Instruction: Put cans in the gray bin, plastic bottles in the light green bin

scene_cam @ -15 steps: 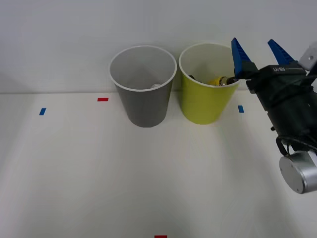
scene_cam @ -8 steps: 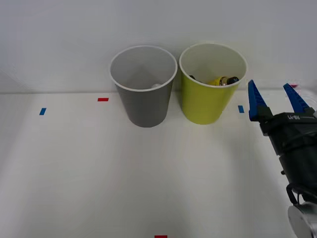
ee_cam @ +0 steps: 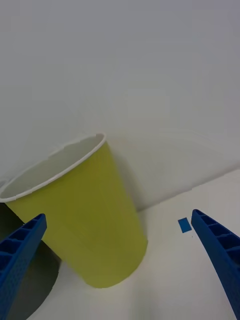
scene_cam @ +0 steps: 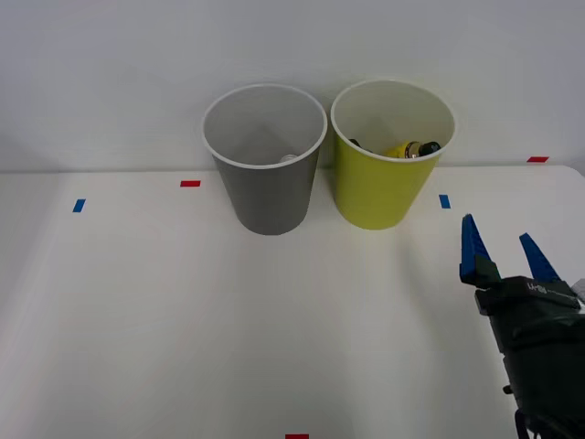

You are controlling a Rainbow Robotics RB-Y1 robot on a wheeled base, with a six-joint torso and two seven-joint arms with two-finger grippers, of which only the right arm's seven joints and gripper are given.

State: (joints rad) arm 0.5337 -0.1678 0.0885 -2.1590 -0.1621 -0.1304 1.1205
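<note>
The small yellow plastic bottle point(scene_cam: 409, 150) lies inside the round lime-green bin point(scene_cam: 379, 192), beyond and left of the open, empty blue-fingered right claw point(scene_cam: 502, 252).

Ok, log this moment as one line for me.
right tool: open, empty, above table right of green bin | bottle: lying inside green bin | gray bin: upright beside it

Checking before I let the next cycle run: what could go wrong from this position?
1. The plastic bottles lie high in the light green bin, near its rim; another drop might bounce out.
2. The open right gripper sits near that bin; a careless swing could tip it into the gray bin beside it.
</note>
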